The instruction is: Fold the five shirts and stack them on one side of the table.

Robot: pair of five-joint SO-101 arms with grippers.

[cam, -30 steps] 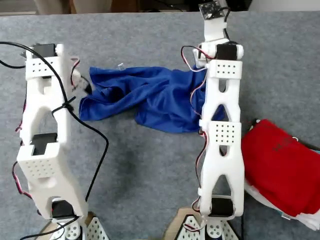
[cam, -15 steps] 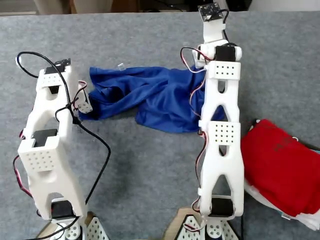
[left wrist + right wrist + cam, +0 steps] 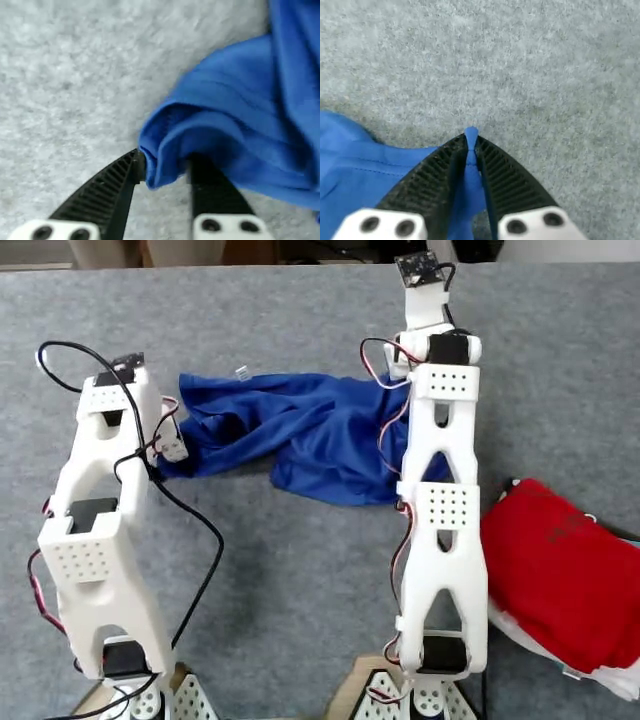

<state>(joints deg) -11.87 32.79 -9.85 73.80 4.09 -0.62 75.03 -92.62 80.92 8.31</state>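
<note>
Two arms stand side by side at the near edge of the grey table (image 3: pixel 300 580): the left arm (image 3: pixel 95 540) and the right arm (image 3: pixel 445 510).

Near right, beside the right arm's base, is one stack. One folded red shirt (image 3: pixel 560 570) lies on top, with white cloth (image 3: pixel 620 680) showing beneath at the near edge. The number of garments under the red one cannot be told.

Mid-table, one blue shirt (image 3: pixel 300 435) lies unfolded and rumpled, stretched crosswise between the two arms.

Two grippers, both at this shirt:
- Left gripper (image 3: pixel 165 167): at the shirt's left end. Jaws stand apart, one on each side of a bunched fold, which touches both.
- Right gripper (image 3: pixel 471 142): at the shirt's far right edge. Jaws are pressed together on a thin pinch of blue cloth, and its tip shows just past the fingertips.
</note>
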